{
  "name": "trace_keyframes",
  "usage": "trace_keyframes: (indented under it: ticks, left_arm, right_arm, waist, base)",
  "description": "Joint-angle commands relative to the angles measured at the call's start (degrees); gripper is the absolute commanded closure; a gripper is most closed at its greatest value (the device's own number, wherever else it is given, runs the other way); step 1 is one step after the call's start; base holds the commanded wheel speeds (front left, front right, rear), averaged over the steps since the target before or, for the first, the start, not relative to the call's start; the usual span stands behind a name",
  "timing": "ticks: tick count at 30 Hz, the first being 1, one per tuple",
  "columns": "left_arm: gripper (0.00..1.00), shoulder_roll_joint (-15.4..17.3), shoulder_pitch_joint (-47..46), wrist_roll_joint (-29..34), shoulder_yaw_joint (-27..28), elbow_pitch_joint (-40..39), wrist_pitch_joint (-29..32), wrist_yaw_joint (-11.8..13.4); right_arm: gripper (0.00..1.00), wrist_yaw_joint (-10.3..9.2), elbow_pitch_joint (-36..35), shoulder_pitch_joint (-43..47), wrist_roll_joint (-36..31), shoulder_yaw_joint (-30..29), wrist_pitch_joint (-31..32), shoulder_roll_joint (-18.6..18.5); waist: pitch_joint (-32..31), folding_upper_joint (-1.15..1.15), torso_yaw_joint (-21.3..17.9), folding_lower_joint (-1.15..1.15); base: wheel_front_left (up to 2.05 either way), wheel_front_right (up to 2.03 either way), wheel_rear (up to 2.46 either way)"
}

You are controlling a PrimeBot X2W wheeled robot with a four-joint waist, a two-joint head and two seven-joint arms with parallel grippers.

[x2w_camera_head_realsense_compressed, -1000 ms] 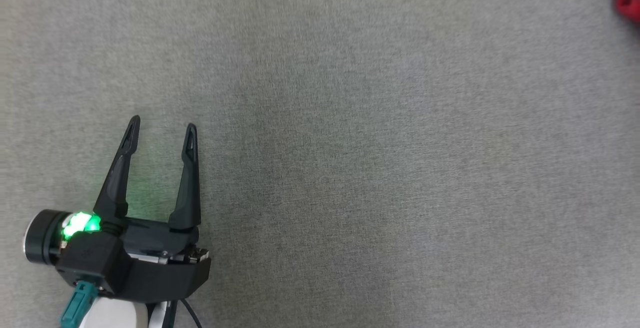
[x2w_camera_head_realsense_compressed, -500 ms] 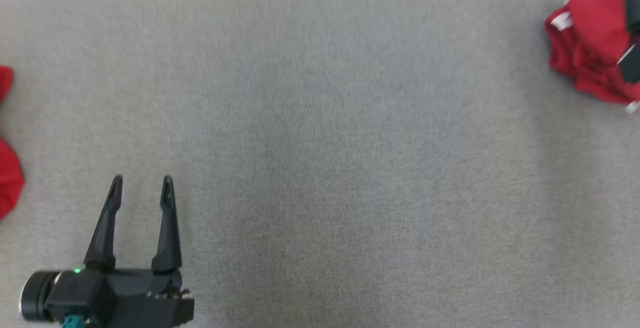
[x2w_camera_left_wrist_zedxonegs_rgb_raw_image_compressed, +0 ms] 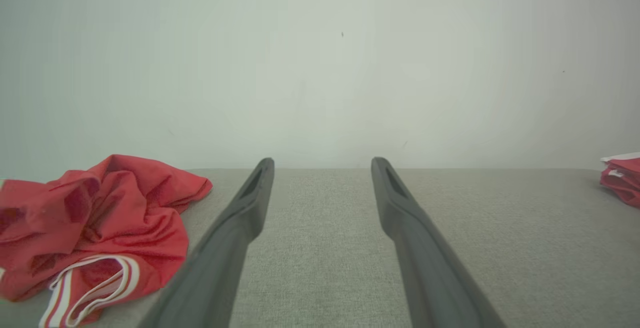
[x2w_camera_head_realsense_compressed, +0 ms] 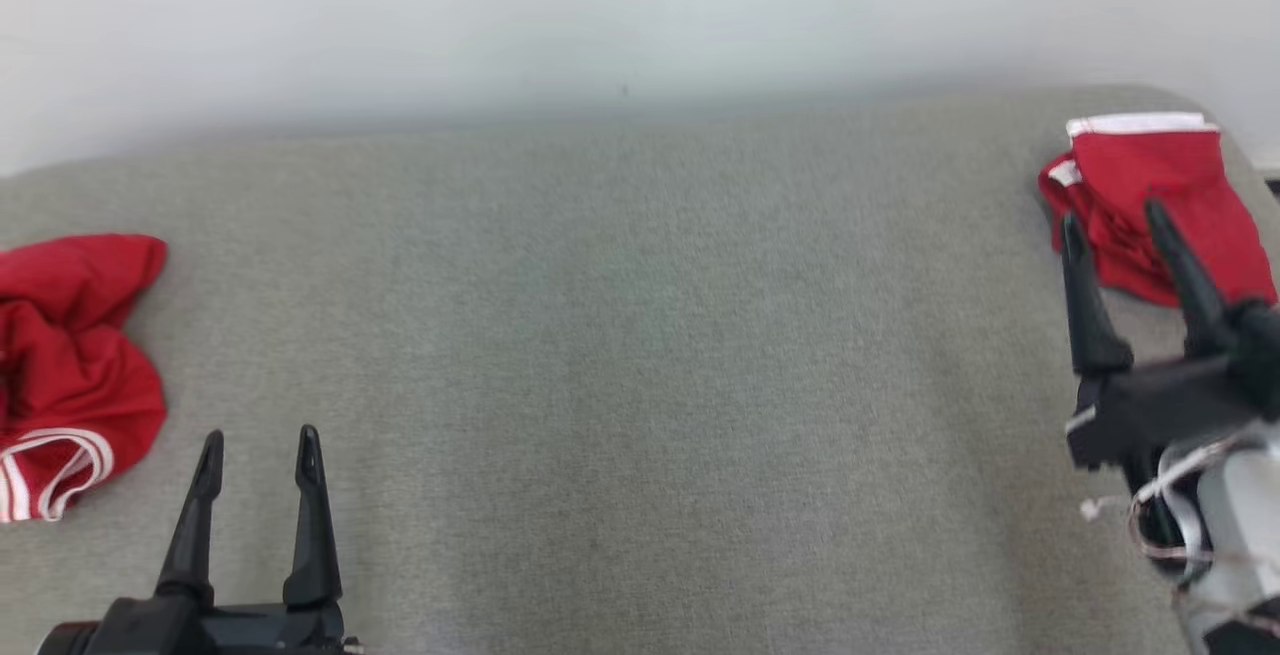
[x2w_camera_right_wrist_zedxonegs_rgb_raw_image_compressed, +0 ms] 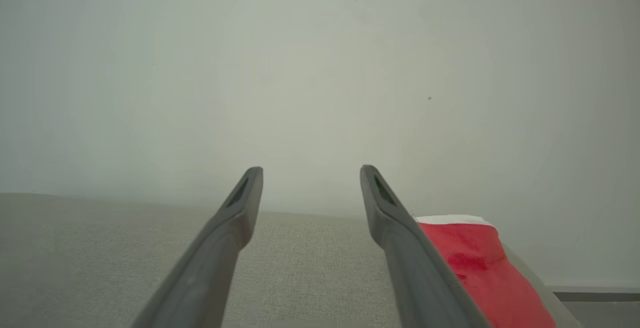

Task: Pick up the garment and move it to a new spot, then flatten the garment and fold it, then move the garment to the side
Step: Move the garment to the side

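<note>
Currently both sets of jaws are spread wide, nothing held. Left gripper [x2w_camera_head_realsense_compressed: 260, 435] hovers well above the grey woven fabric surface [x2w_camera_head_realsense_compressed: 640, 355]; crumpled red garment with white-striped trim [x2w_camera_head_realsense_compressed: 70, 355] lies near, off its left side, apart. Right gripper [x2w_camera_head_realsense_compressed: 1113, 215]: folded red garment with white band [x2w_camera_head_realsense_compressed: 1160, 170] just beyond its right finger.

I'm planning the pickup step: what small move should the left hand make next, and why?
Probably swing the left hand leftward to the crumpled red garment: the hand is open, empty and apart from it over the grey surface, while the red garment at far right looks folded already.
</note>
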Motion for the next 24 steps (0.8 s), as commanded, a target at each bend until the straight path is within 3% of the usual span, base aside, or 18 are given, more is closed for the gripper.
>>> trace_keyframes:
  ticks: [1, 13, 24]
  left_arm:
    - [0.00, -0.23, 1.17, -0.67, 0.16, 0.21, -0.18, 0.02]
    - [0.00, -0.39, 2.98, -0.66, 0.32, 3.65, -0.18, -0.11]
    - [0.00, -0.26, 4.36, -0.21, -0.53, 7.93, -0.18, -0.52]
  right_arm:
    - [0.00, -0.17, -1.24, 2.17, -0.43, -0.90, 0.00, 0.64]
    - [0.00, -0.17, -11.70, 20.27, -2.71, -9.17, 0.89, 8.82]
    - [0.00, -0.16, -14.84, 28.92, -4.38, -11.60, 1.91, 13.58]
  waist:
    - [-2.45, 0.01, 1.61, 0.02]
    - [-5.25, 0.01, 3.05, 0.02]
    - [-6.67, 0.01, 3.86, 0.02]
  base:
    - [0.00, 0.00, 0.00]
    - [0.00, 0.00, 0.00]
    - [0.00, 0.00, 0.00]
